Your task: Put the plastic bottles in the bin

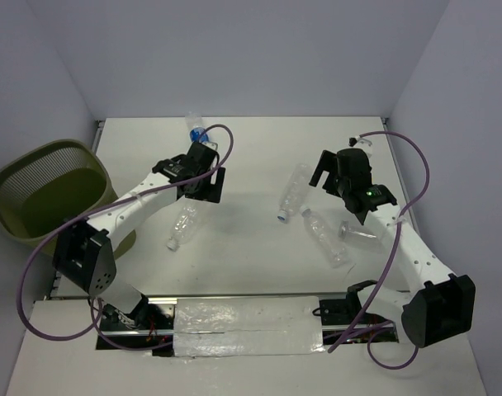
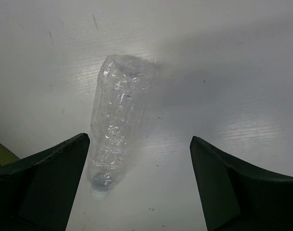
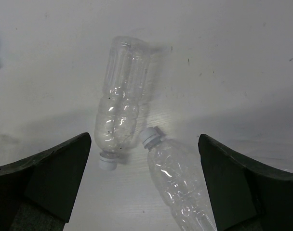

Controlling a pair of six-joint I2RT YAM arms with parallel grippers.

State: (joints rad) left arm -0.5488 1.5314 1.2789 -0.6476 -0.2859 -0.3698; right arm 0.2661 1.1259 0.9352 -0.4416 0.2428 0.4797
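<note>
Bin: we see the bin (image 1: 38, 196) at the left edge of the table (image 1: 259, 272), beside the left arm, with its mouth facing up.

Left gripper: the left gripper (image 1: 203, 180) has its jaws spread wide and holds nothing. It hangs above the base end of the left bottle.

Left bottle: the left bottle (image 2: 118, 125) lies flat on the table. We read its long axis as running near to far with a slight slant. The cap points toward the arm bases and a little left, and the base points toward the far wall. In the left wrist view it sits between the fingers, closer to the finger on the left of that view. It does not touch that finger.

Far bottle: the far bottle (image 1: 192, 122) lies just beyond the left gripper, near the far edge of the table. It runs roughly near to far, with a blue end facing the gripper. The gripper hides part of it.

Right gripper: the right gripper (image 3: 144, 139) also has its jaws wide apart and empty. It is above the table, looking down on two bottles.

Middle bottle: the middle bottle (image 3: 121, 103) lies flat with its long axis near to far. Its white cap points toward the arm bases and its base toward the far wall.

Right bottle: the right bottle (image 3: 178, 185) lies on a diagonal. Its white cap points far-left, near the middle bottle's cap but apart from it, and its body runs off to the near right.
</note>
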